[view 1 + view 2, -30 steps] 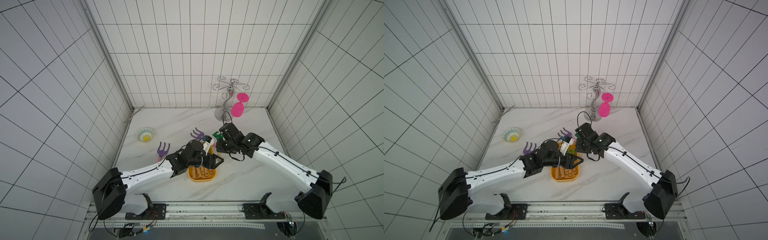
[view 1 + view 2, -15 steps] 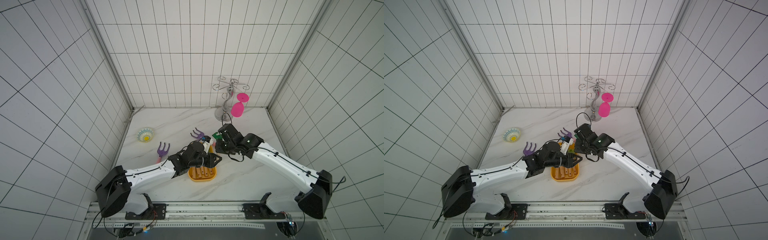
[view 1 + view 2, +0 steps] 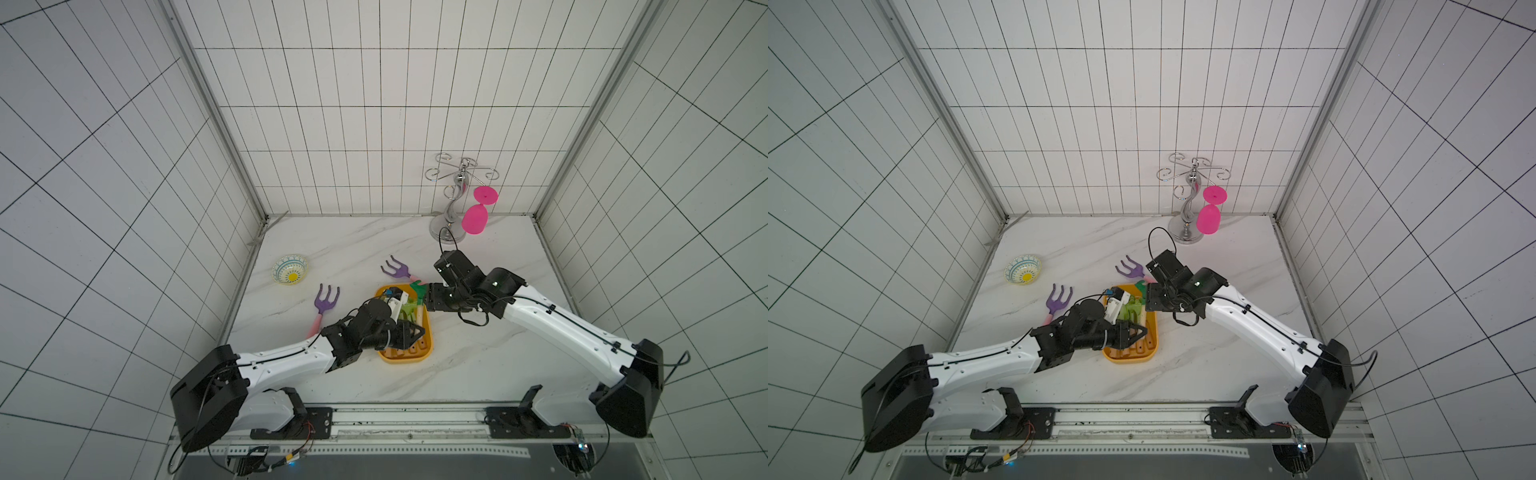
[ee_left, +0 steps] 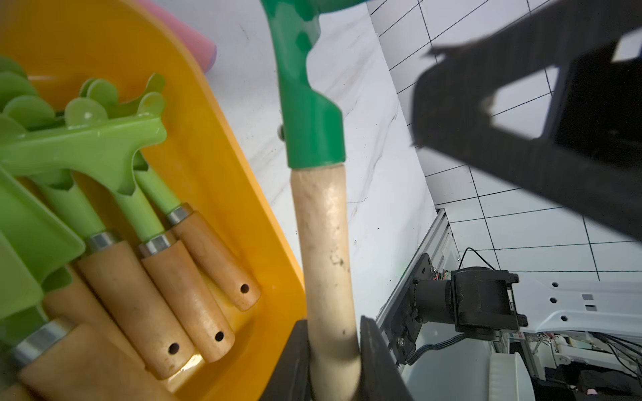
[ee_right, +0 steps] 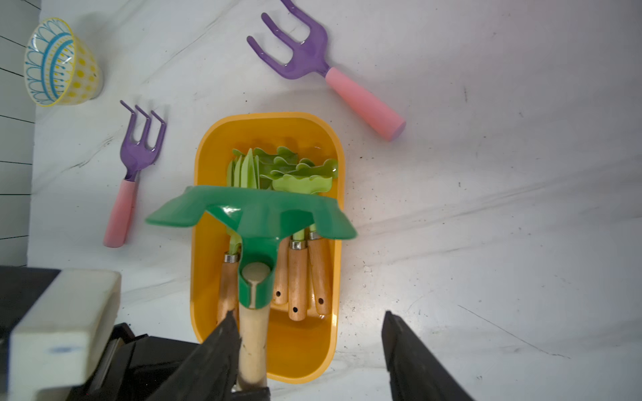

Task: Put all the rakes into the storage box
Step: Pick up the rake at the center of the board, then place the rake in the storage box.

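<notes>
The rake point(image 4: 324, 243), dark green head on a pale wooden handle, hangs over the right side of the yellow-orange storage box point(image 5: 295, 347). My left gripper point(image 4: 333, 333) is shut on the lower handle. My right gripper point(image 5: 309, 316) is open, with one finger still against the handle and the other well clear. In both top views the rake's green head point(image 3: 417, 289) point(image 3: 1140, 286) shows at the box's far end, between the left gripper point(image 3: 413, 334) and the right gripper point(image 3: 428, 301). The storage box point(image 3: 430, 336) holds several light green tools with wooden handles.
Two purple forks with pink handles lie on the marble, one left of the box point(image 3: 326, 301), one behind it point(image 3: 395, 270). A small patterned bowl point(image 3: 291, 270) sits at the far left. A chrome glass stand point(image 3: 455, 208) with a pink glass point(image 3: 476, 216) stands at the back.
My left gripper has closed on the rake's handle. My right gripper, which was shut on the rake, has opened and let go. Both arms stay over the box.
</notes>
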